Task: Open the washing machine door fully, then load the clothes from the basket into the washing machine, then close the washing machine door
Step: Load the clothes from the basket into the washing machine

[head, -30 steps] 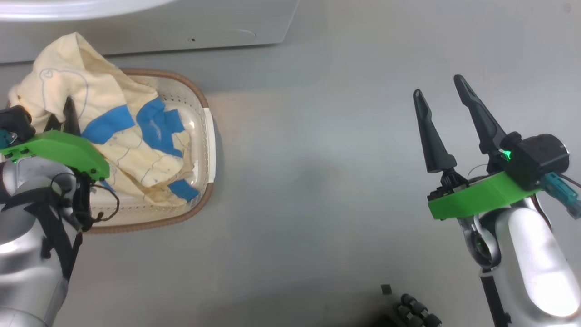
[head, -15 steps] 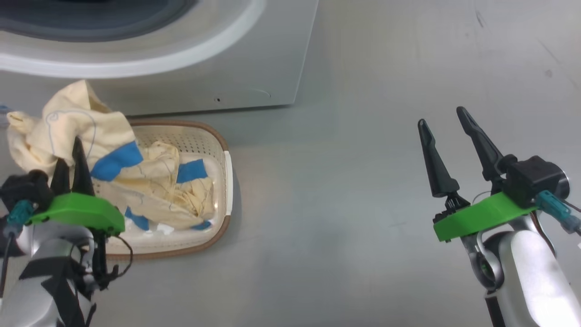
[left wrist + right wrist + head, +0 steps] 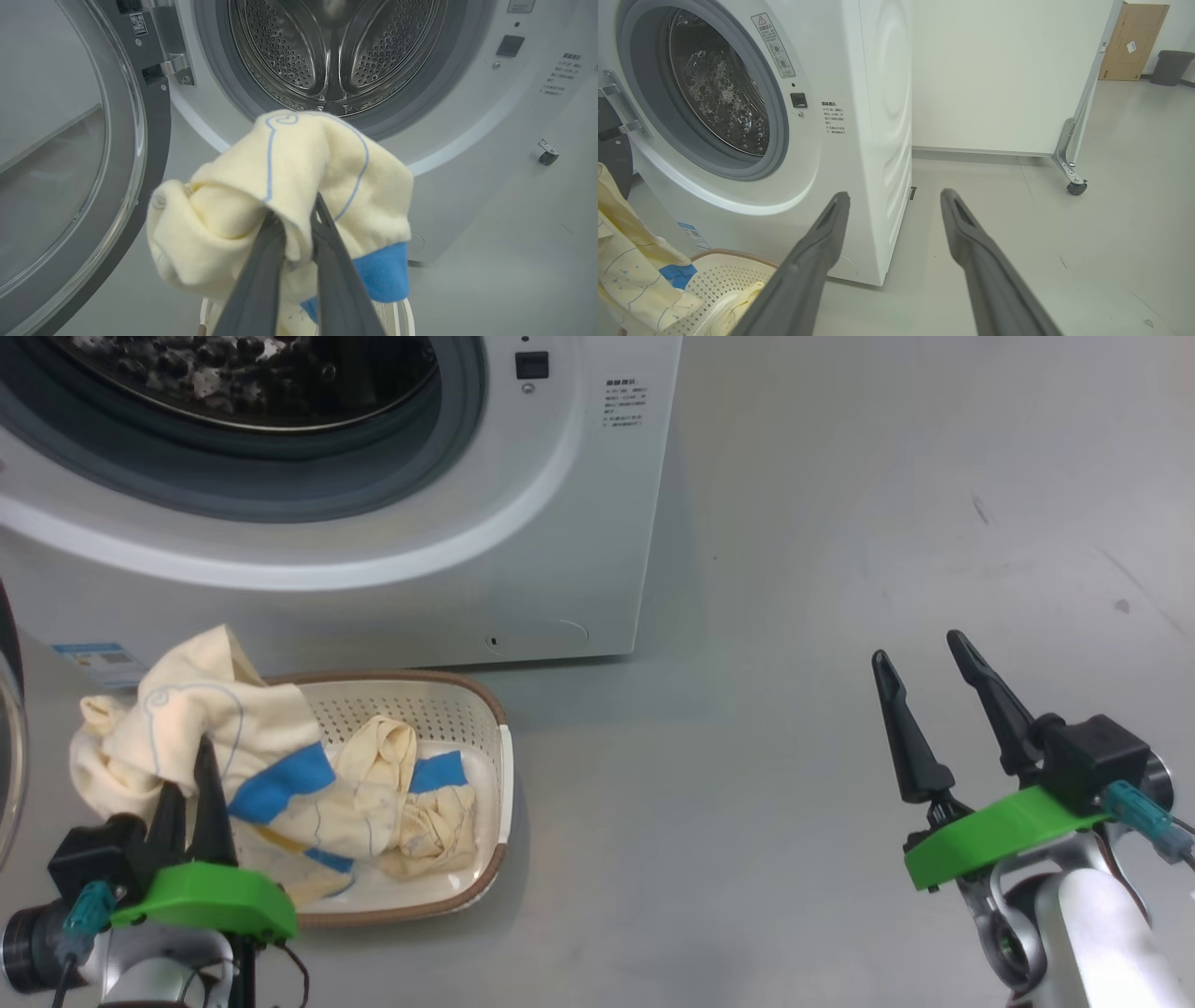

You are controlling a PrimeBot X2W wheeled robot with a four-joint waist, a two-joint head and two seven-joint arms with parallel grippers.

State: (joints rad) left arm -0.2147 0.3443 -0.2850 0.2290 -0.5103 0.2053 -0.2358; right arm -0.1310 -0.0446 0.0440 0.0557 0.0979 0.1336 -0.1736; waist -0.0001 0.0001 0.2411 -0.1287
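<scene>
— How do the clothes look?
— The clothes (image 3: 201, 728) are one soft cream-yellow garment with bright blue bands and thin blue line drawings. The upper part is bunched into a lump raised over the left end of the basket (image 3: 467, 695). The rest trails down onto the basket's floor in creased folds.

— Who has it?
— The left gripper (image 3: 189, 770) is clenched on a fold of it, its two dark fingers pinching the fabric. The right gripper (image 3: 917, 648) hangs well apart to the right over bare floor (image 3: 747, 756), fingers spread wide, grasping nothing.

— And the basket?
— It's on the floor, just in front of the washing machine (image 3: 579, 523), below its round opening.

— What differs from a second ago?
— The head camera has tilted up, so far more of the machine's front shows. Against the basket itself, the garment then lay spread over most of the inside. Now it is gathered higher, and the perforated far wall is bare. Both grippers' openings are unchanged.

— Do the views differ?
— The left wrist view looks past the held lump into the steel drum (image 3: 280, 46). It also shows the washing machine door (image 3: 156, 140) swung out at the left, black rim around clear glass. The right wrist view shows the machine's side and a white panel (image 3: 994, 70) on a caster behind it. The head view shows both grippers and the basket together.
</scene>
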